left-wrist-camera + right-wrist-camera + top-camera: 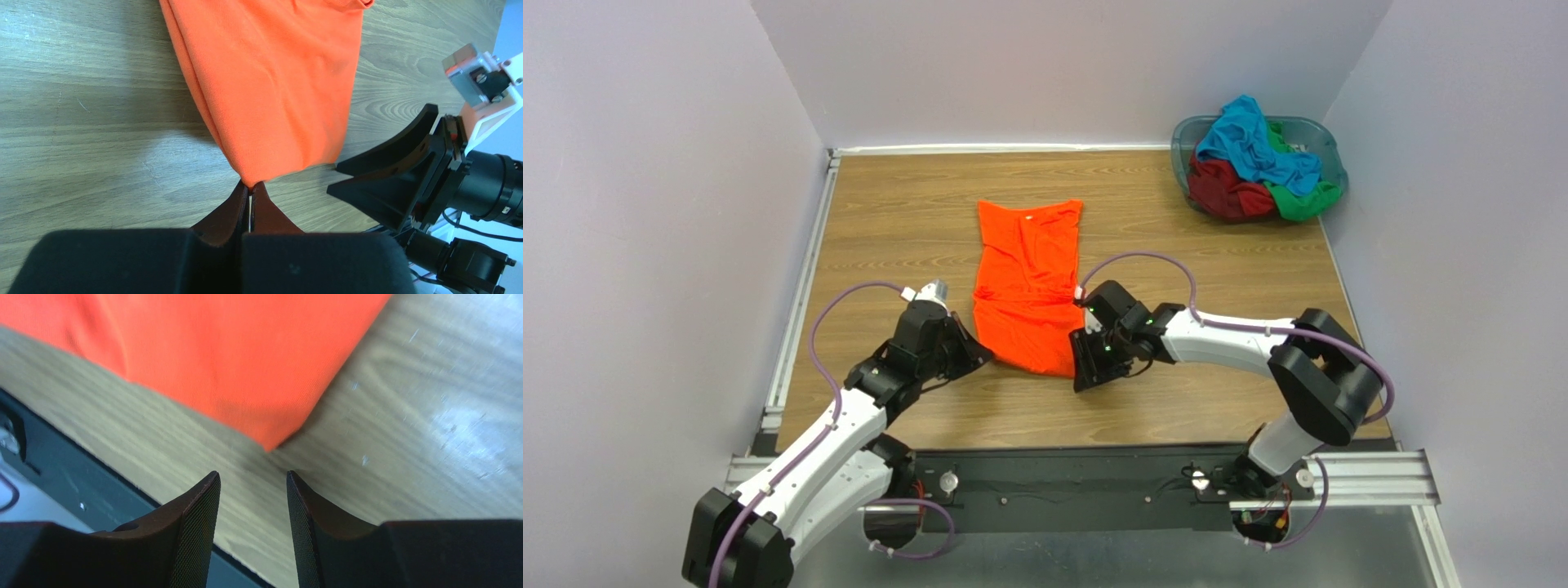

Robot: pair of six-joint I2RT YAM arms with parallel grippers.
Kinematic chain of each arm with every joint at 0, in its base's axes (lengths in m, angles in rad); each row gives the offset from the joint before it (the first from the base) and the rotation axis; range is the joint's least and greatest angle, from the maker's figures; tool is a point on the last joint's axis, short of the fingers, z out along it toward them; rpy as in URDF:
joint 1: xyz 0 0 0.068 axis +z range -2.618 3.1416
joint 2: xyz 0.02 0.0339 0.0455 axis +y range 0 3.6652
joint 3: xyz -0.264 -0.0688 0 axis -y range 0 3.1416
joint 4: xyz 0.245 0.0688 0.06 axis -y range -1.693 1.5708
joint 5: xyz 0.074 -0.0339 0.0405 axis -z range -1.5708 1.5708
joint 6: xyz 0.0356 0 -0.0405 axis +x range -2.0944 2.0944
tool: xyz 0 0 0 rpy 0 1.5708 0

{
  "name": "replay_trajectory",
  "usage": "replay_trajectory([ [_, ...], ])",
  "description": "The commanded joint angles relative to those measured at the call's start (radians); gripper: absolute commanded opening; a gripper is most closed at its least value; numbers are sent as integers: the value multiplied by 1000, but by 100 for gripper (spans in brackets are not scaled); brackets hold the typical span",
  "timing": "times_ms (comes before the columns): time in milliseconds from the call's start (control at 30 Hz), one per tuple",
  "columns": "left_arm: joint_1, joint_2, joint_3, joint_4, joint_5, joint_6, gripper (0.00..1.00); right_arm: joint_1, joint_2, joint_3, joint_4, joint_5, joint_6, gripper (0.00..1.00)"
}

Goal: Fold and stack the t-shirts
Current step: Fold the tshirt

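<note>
Orange cloth is pinched in the left gripper (250,185): its two fingers are pressed together on the near left corner of the orange t-shirt (276,79), with no gap showing between them. In the top view the left gripper (974,353) sits at table height at that corner. The left arm reaches forward and to the right from its base, elbow bent, with the wrist close to the wooden table (891,221).

The orange t-shirt (1026,288) lies near the middle of the table as a long narrow panel, collar end away from the arms and hem end toward them. It is folded lengthwise.

The right gripper (251,474) stands open with a moderate gap between its fingers. The near right corner of the orange t-shirt (233,355) lies just ahead of the fingertips and in line with the gap. Nothing is held. In the top view the right gripper (1087,368) is low beside that corner. The right arm extends to the left from its base, forearm roughly level.

At the far right corner, a grey-blue basket (1326,141) holds the turquoise t-shirt (1247,135) on top, with the dark red t-shirt (1228,190) and the green t-shirt (1302,196) bunched beneath it.
</note>
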Motion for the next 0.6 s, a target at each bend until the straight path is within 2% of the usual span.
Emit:
replay_trajectory([
  [0,-6,-10,-14,-12,-24,-13,0,4,48,37,5,121,-10,52],
  [100,-6,-1,-14,-5,-19,-13,0,5,87,64,22,109,-16,52],
  [133,-6,1,-14,-5,-19,-15,0,4,94,69,25,103,-18,49],
  [167,-6,1,-13,-7,-19,-13,0,4,108,71,29,92,-18,45],
  [200,-6,-1,-11,-7,-19,-13,0,4,113,72,34,89,-18,36],
  [267,-6,-7,-10,-8,-16,-13,0,5,102,74,33,63,-13,28],
  [300,-6,-10,-8,-11,-15,-15,0,7,92,69,34,49,-13,21],
  [467,-6,-54,5,-56,-16,-22,0,7,-39,11,28,-87,8,9],
  [533,-7,-70,24,-82,-13,-24,0,7,-103,-3,25,-138,22,1],
  [567,-7,-86,36,-90,-15,-24,0,8,-125,-9,20,-181,33,1],
])
